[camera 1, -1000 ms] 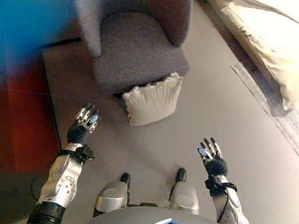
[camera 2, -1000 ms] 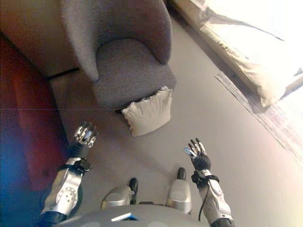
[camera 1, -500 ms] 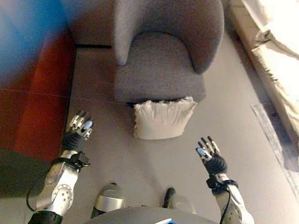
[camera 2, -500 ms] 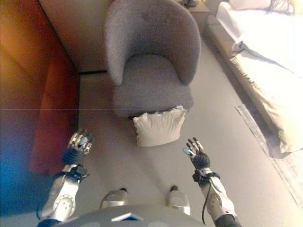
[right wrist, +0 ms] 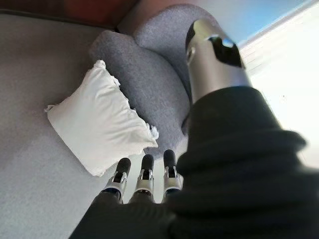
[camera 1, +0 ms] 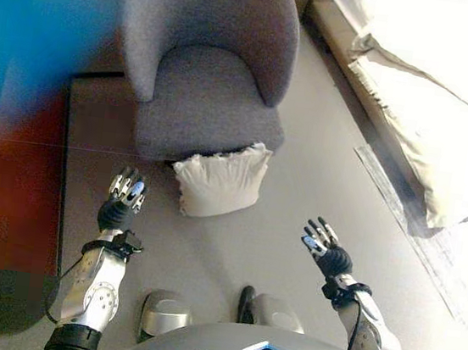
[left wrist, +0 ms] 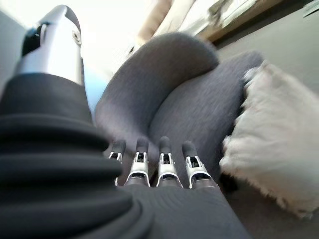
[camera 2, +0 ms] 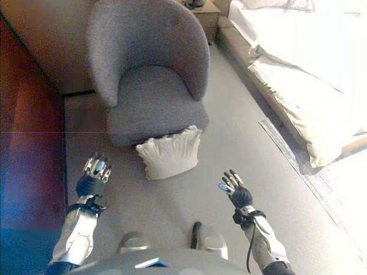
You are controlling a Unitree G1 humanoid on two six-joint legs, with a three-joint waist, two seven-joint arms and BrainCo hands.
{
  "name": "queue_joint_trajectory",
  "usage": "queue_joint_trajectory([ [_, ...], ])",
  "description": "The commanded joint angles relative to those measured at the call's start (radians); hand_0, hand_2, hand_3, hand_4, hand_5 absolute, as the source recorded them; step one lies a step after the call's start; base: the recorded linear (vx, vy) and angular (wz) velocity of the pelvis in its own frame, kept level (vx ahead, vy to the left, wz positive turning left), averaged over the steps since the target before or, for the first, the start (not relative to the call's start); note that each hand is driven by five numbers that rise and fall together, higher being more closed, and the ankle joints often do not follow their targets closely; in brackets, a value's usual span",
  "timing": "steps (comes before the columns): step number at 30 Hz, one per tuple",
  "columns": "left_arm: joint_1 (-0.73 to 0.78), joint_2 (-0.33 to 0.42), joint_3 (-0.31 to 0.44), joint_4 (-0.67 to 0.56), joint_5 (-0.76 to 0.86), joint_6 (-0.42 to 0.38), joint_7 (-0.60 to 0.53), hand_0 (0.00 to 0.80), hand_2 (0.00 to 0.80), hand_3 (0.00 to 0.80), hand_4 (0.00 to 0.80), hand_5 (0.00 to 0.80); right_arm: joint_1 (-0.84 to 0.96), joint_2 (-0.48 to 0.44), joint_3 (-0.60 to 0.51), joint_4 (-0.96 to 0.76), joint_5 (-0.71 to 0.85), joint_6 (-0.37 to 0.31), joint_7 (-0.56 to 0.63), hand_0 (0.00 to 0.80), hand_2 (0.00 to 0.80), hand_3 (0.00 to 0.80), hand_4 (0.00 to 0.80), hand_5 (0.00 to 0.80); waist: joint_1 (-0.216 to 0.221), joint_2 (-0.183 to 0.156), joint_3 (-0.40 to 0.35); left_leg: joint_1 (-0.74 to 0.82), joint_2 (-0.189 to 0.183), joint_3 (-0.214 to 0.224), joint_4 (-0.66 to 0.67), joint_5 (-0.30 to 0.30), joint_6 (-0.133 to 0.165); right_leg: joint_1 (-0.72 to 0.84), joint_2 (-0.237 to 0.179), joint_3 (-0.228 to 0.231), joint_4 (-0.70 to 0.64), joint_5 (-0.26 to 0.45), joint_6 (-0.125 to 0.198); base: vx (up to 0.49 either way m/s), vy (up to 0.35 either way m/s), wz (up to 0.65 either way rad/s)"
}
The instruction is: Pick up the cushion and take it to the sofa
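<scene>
A white fringed cushion [camera 1: 219, 181] leans on the floor against the front of a grey armchair [camera 1: 201, 94]. It also shows in the left wrist view [left wrist: 276, 149] and the right wrist view [right wrist: 99, 124]. My left hand [camera 1: 122, 201] is open with straight fingers, raised to the left of the cushion and apart from it. My right hand [camera 1: 321, 243] is open and empty, to the right of the cushion and nearer to me.
A bed with pale bedding [camera 1: 416, 86] runs along the right, with a rug edge [camera 1: 400, 212] beside it. A reddish-brown wall or cabinet [camera 1: 13, 165] stands at the left. Grey carpet [camera 1: 302, 175] lies between the armchair and the bed.
The whole picture has shifted, so the camera moved; armchair and cushion now sit further left in view. Both hands stay open and raised on either side of the cushion.
</scene>
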Motion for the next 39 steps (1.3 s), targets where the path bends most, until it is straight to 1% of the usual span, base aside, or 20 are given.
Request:
queue_joint_trajectory([
  [1, -0.027, -0.004, -0.019, -0.077, -0.018, -0.042, -0.055, 0.0, 0.0, 0.0, 0.0, 0.0, -0.013, -0.005, -0.019, -0.064, 0.015, -0.093, 0.02, 0.0, 0.0, 0.0, 0.0, 0.0, -0.029, 0.027, 0.036, -0.03, -0.04, 0.019, -0.024, 0.1, -0.064, 0.104, 0.02, -0.022, -0.122, 0.037, 0.026, 0.143, 0.02, -0.08],
  [5, -0.047, 0.001, -0.049, -0.072, -0.015, -0.065, -0.057, 0.0, 0.0, 0.0, 0.0, 0.0, -0.014, -0.008, -0.01, -0.073, 0.029, -0.126, -0.007, 0.0, 0.0, 0.0, 0.0, 0.0, 0.008, 0.058, 0.059, -0.138, -0.085, -0.05, -0.203, 0.186, -0.097, 0.15, 0.054, -0.004, -0.151, 0.014, 0.028, 0.167, 0.004, -0.07],
  [7, -0.043, 0.002, -0.047, -0.064, -0.008, -0.087, -0.069, 0.0, 0.0, 0.0, 0.0, 0.0, -0.003, -0.012, -0.007, -0.07, 0.031, -0.138, 0.011, 0.0, 0.0, 0.0, 0.0, 0.0, 0.028, 0.075, 0.074, -0.176, -0.087, -0.072, -0.284, 0.25, -0.116, 0.189, 0.076, 0.008, -0.172, 0.003, 0.021, 0.296, 0.006, -0.94],
  [13, -0.024, 0.0, -0.011, -0.044, -0.015, -0.113, -0.09, 0.0, 0.0, 0.0, 0.0, 0.0, 0.033, -0.014, -0.018, -0.06, 0.022, -0.16, 0.044, 0.0, 0.0, 0.0, 0.0, 0.0, 0.055, 0.098, 0.081, -0.224, -0.09, -0.033, -0.367, 0.26, -0.12, 0.28, 0.073, 0.01, -0.16, -0.066, 0.015, 0.366, 0.064, -0.3],
  [14, -0.022, 0.001, -0.002, -0.046, -0.009, -0.114, -0.089, 0.0, 0.0, 0.0, 0.0, 0.0, 0.031, -0.012, -0.017, -0.058, 0.024, -0.162, 0.047, 0.0, 0.0, 0.0, 0.0, 0.0, 0.058, 0.097, 0.076, -0.217, -0.093, -0.016, -0.358, 0.225, -0.108, 0.29, 0.057, 0.002, -0.148, -0.08, 0.023, 0.399, 0.082, -0.18],
  [16, -0.015, 0.011, 0.006, -0.054, -0.009, -0.111, -0.081, 0.0, 0.0, 0.0, 0.0, 0.0, 0.037, -0.001, -0.008, -0.067, 0.027, -0.164, 0.043, 0.0, 0.0, 0.0, 0.0, 0.0, 0.063, 0.092, 0.065, -0.21, -0.095, 0.005, -0.339, 0.202, -0.097, 0.304, 0.029, -0.017, -0.133, -0.093, 0.041, 0.418, 0.089, -0.25],
  [19, -0.01, 0.029, 0.023, -0.047, -0.011, -0.104, -0.08, 0.0, 0.0, 0.0, 0.0, 0.0, 0.043, 0.017, -0.002, -0.092, 0.039, -0.132, 0.039, 0.0, 0.0, 0.0, 0.0, 0.0, 0.076, 0.078, 0.047, -0.222, -0.118, -0.009, -0.253, 0.162, -0.062, 0.314, -0.025, -0.026, -0.078, -0.095, 0.071, 0.433, 0.099, -0.55],
  [21, -0.006, 0.033, 0.038, -0.068, -0.008, -0.091, -0.1, 0.0, 0.0, 0.0, 0.0, 0.0, 0.048, 0.036, 0.005, -0.108, 0.048, -0.118, 0.043, 0.0, 0.0, 0.0, 0.0, 0.0, 0.09, 0.059, 0.03, -0.227, -0.151, -0.014, -0.201, 0.121, -0.023, 0.312, -0.086, -0.036, -0.001, -0.038, 0.104, 0.425, 0.132, -0.55],
  [24, 0.003, 0.032, 0.046, -0.089, 0.014, -0.071, -0.091, 0.0, 0.0, 0.0, 0.0, 0.0, 0.053, 0.063, 0.008, -0.107, 0.035, -0.122, 0.02, 0.0, 0.0, 0.0, 0.0, 0.0, 0.111, 0.051, 0.004, -0.216, -0.189, 0.0, -0.178, 0.079, 0.026, 0.299, -0.182, -0.048, 0.173, 0.091, 0.119, 0.389, 0.184, -0.09],
  [26, 0.004, 0.039, 0.041, -0.098, 0.026, -0.057, -0.092, 0.0, 0.0, 0.0, 0.0, 0.0, 0.069, 0.073, 0.008, -0.13, 0.032, -0.122, -0.007, 0.0, 0.0, 0.0, 0.0, 0.0, 0.105, 0.063, -0.005, -0.192, -0.215, 0.002, -0.164, 0.042, 0.065, 0.218, -0.228, -0.016, 0.393, 0.173, 0.116, 0.347, 0.265, -0.07],
  [27, 0.006, 0.043, 0.039, -0.109, 0.028, -0.047, -0.09, 0.0, 0.0, 0.0, 0.0, 0.0, 0.084, 0.076, 0.011, -0.146, 0.028, -0.123, -0.018, 0.0, 0.0, 0.0, 0.0, 0.0, 0.098, 0.07, -0.003, -0.177, -0.229, 0.003, -0.154, 0.022, 0.081, 0.152, -0.244, 0.005, 0.502, 0.19, 0.108, 0.272, 0.25, 0.01],
  [28, 0.006, 0.048, 0.038, -0.115, 0.021, -0.041, -0.087, 0.0, 0.0, 0.0, 0.0, 0.0, 0.098, 0.077, 0.017, -0.157, 0.024, -0.127, -0.021, 0.0, 0.0, 0.0, 0.0, 0.0, 0.088, 0.079, 0.002, -0.16, -0.235, 0.007, -0.143, 0.006, 0.088, 0.087, -0.247, 0.014, 0.556, 0.197, 0.095, 0.303, 0.18, 0.2],
  [29, 0.006, 0.052, 0.04, -0.117, 0.013, -0.034, -0.084, 0.0, 0.0, 0.0, 0.0, 0.0, 0.113, 0.077, 0.023, -0.16, 0.021, -0.132, -0.018, 0.0, 0.0, 0.0, 0.0, 0.0, 0.078, 0.073, 0.013, -0.135, -0.251, 0.009, -0.126, -0.024, 0.085, 0.043, -0.258, 0.023, 0.578, 0.176, 0.094, 0.347, 0.073, 0.21],
  [31, 0.005, 0.054, 0.047, -0.114, 0.003, -0.025, -0.082, 0.0, 0.0, 0.0, 0.0, 0.0, 0.125, 0.075, 0.031, -0.158, 0.015, -0.135, -0.017, 0.0, 0.0, 0.0, 0.0, 0.0, 0.071, 0.076, 0.028, -0.101, -0.248, 0.022, -0.113, -0.041, 0.078, 0.006, -0.257, -0.012, 0.489, 0.148, 0.077, 0.276, -0.05, 0.03],
  [32, 0.003, 0.054, 0.047, -0.113, 0.004, -0.026, -0.074, 0.0, 0.0, 0.0, 0.0, 0.0, 0.121, 0.073, 0.033, -0.152, 0.015, -0.134, -0.017, 0.0, 0.0, 0.0, 0.0, 0.0, 0.069, 0.081, 0.032, -0.09, -0.234, 0.032, -0.118, -0.028, 0.077, -0.017, -0.247, -0.047, 0.399, 0.167, 0.064, 0.26, -0.202, -0.07],
  [33, 0.006, 0.059, 0.038, -0.109, 0.006, -0.039, -0.054, 0.0, 0.0, 0.0, 0.0, 0.0, 0.113, 0.07, 0.033, -0.135, 0.021, -0.134, -0.001, 0.0, 0.0, 0.0, 0.0, 0.0, 0.059, 0.067, 0.047, -0.06, -0.232, 0.035, -0.114, -0.051, 0.068, -0.049, -0.239, -0.077, 0.233, 0.186, 0.078, 0.261, -0.227, -0.16],
  [34, 0.005, 0.062, 0.034, -0.108, 0.005, -0.044, -0.046, 0.0, 0.0, 0.0, 0.0, 0.0, 0.109, 0.07, 0.032, -0.13, 0.023, -0.135, 0.004, 0.0, 0.0, 0.0, 0.0, 0.0, 0.055, 0.062, 0.055, -0.048, -0.231, 0.034, -0.111, -0.063, 0.065, -0.054, -0.237, -0.085, 0.182, 0.196, 0.084, 0.42, -0.305, -0.32],
  [35, 0.002, 0.068, 0.023, -0.11, -0.001, -0.055, -0.028, 0.0, 0.0, 0.0, 0.0, 0.0, 0.095, 0.064, 0.029, -0.122, 0.029, -0.135, 0.014, 0.0, 0.0, 0.0, 0.0, 0.0, 0.039, 0.039, 0.066, -0.017, -0.242, 0.024, -0.102, -0.114, 0.053, -0.083, -0.23, -0.081, 0.032, 0.227, 0.122, 0.347, -0.252, -0.39],
  [37, -0.005, 0.073, 0.014, -0.116, -0.003, -0.06, -0.015, 0.0, 0.0, 0.0, 0.0, 0.0, 0.075, 0.053, 0.023, -0.118, 0.042, -0.133, 0.014, 0.0, 0.0, 0.0, 0.0, 0.0, 0.018, 0.019, 0.077, 0.007, -0.252, 0.012, -0.095, -0.145, 0.048, -0.106, -0.217, -0.066, -0.128, 0.278, 0.14, 0.362, -0.216, -0.22],
  [39, -0.009, 0.078, 0.015, -0.116, -0.016, -0.059, -0.011, 0.0, 0.0, 0.0, 0.0, 0.0, 0.067, 0.045, 0.012, -0.125, 0.041, -0.12, 0.006, 0.0, 0.0, 0.0, 0.0, 0.0, -0.012, 0.012, 0.075, 0.055, -0.258, -0.024, -0.106, -0.176, 0.037, -0.127, -0.189, -0.013, -0.267, 0.322, 0.165, 0.447, -0.15, 0.09],
])
